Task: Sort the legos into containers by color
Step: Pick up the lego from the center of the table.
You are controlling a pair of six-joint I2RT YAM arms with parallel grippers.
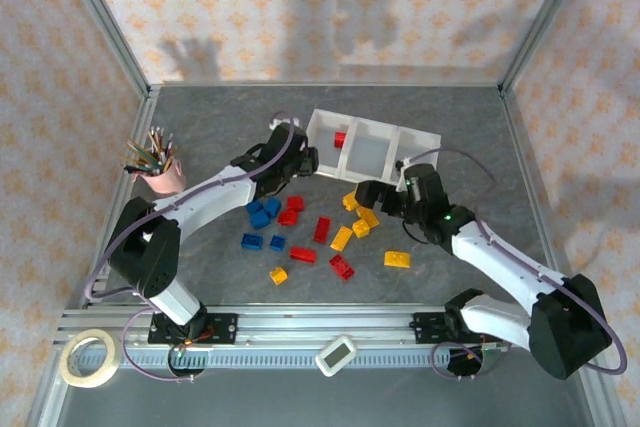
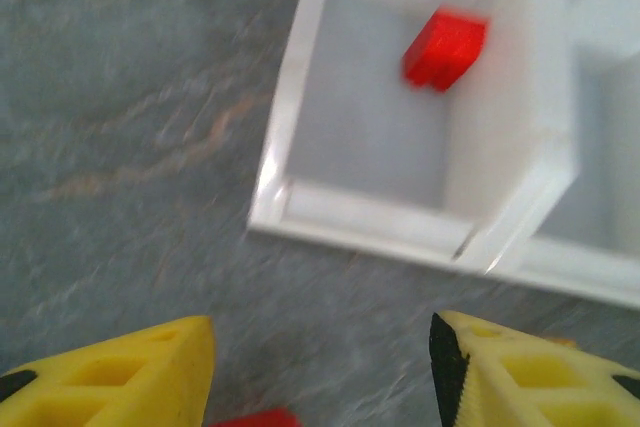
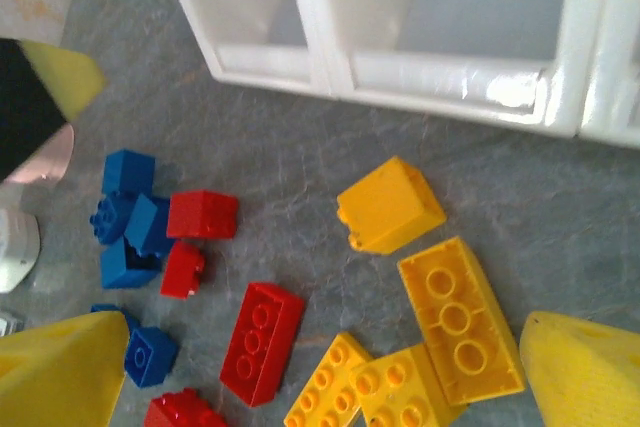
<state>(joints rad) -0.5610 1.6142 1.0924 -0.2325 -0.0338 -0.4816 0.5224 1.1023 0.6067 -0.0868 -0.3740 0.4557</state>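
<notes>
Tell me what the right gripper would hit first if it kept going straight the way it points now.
Probably the yellow-orange legos on the table, right ahead of the open right gripper; the white tray lies farther on. Depth is unclear, so this is a guess.

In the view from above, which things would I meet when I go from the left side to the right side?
First the roll of tape → pink cup of pencils → blue bricks → small white device → lone yellow brick at the right end of the pile.
</notes>
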